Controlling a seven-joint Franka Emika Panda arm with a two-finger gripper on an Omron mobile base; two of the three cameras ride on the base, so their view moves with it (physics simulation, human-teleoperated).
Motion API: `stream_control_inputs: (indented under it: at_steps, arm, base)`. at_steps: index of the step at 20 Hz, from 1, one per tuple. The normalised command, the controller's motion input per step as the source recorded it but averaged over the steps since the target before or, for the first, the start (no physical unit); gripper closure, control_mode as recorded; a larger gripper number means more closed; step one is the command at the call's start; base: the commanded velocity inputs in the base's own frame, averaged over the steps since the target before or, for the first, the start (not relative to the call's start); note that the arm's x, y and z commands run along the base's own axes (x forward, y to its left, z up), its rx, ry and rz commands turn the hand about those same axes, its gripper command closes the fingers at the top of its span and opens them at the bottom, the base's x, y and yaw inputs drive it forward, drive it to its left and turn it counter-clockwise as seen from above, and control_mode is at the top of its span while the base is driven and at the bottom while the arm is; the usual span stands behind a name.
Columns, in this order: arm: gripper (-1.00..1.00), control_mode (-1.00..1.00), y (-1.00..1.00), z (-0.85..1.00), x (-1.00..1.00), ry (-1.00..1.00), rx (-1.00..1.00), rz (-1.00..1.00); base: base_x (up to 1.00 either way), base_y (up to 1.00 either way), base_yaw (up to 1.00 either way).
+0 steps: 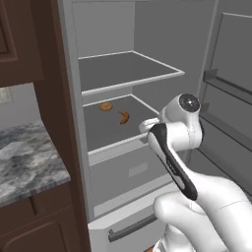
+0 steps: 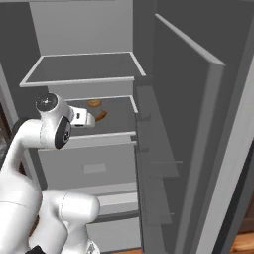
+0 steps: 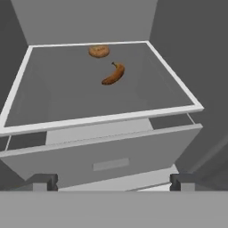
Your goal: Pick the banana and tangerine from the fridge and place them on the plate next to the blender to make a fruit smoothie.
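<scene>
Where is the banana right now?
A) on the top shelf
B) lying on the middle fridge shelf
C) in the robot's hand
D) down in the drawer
B: the banana lies on the middle shelf of the fridge, just in front of a flat round tan item, while the open hand hangs empty in front of the shelf edge.

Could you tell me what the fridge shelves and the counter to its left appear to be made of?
The shelves look like matte grey plastic or coated panels with pale trim: flat, no reflections, though the rendering leaves it open. The counter looks like polished stone, perhaps marble or granite, judging by its mottled grey-and-white veining.
</scene>
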Motion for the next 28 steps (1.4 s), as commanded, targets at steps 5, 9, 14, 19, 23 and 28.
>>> stream_control_inputs:
  at_steps: [5,9,14,19,23,28]
  arm:
    - [-1.00,-1.00,0.00,-0.26,0.54,0.02,0.00,0.02]
    - [-1.00,-1.00,0.07,-0.19,0.51,0.00,0.00,0.00]
    - [-1.00,-1.00,0.02,-0.20,0.58,0.01,0.00,-0.06]
    - [-1.00,-1.00,0.05,-0.19,0.58,0.00,0.00,-0.06]
    - [-1.00,-1.00,0.02,-0.24,0.41,0.01,0.00,0.00]
    - [-1.00,-1.00,0.00,-0.12,0.32,0.01,0.00,0.00]
  base:
    - [0.00,0.00,0.00]
    - [0.00,0.00,0.00]
    - [0.00,0.00,0.00]
    - [0.00,0.00,0.00]
    - [0.00,0.00,0.00]
    - [0.00,0.00,0.00]
